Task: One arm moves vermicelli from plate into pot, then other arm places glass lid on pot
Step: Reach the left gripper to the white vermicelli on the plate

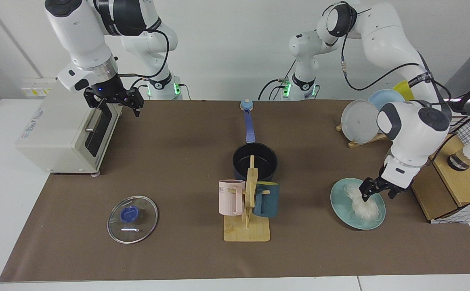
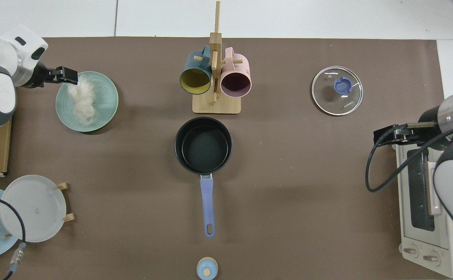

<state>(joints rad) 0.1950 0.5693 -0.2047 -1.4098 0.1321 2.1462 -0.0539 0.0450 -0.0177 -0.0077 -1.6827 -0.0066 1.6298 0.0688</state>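
Brown mat covers the table, white wall behind. Toaster oven sits at one end, with the right arm waiting above it; right gripper hangs in the air, fingers spread, holding nothing.

Left arm reaches down at the far end. Left gripper is at the plate, fingers spread, tips at the edge of the vermicelli. Top view puts the tips at the end of the bundle nearest that arm, not yet pinching it.

Pot is mid-table, empty, handle towards the arm bases, mug rack just beside it. Lid lies flat on the mat, knob up, well apart from the pot.

Step in hand, as I read it: the grasp on the noodles. Next move likely needs the fingers further over the bundle, then closing. Loose strands could trail or drop on the carry, and the rack stands close to the pot.
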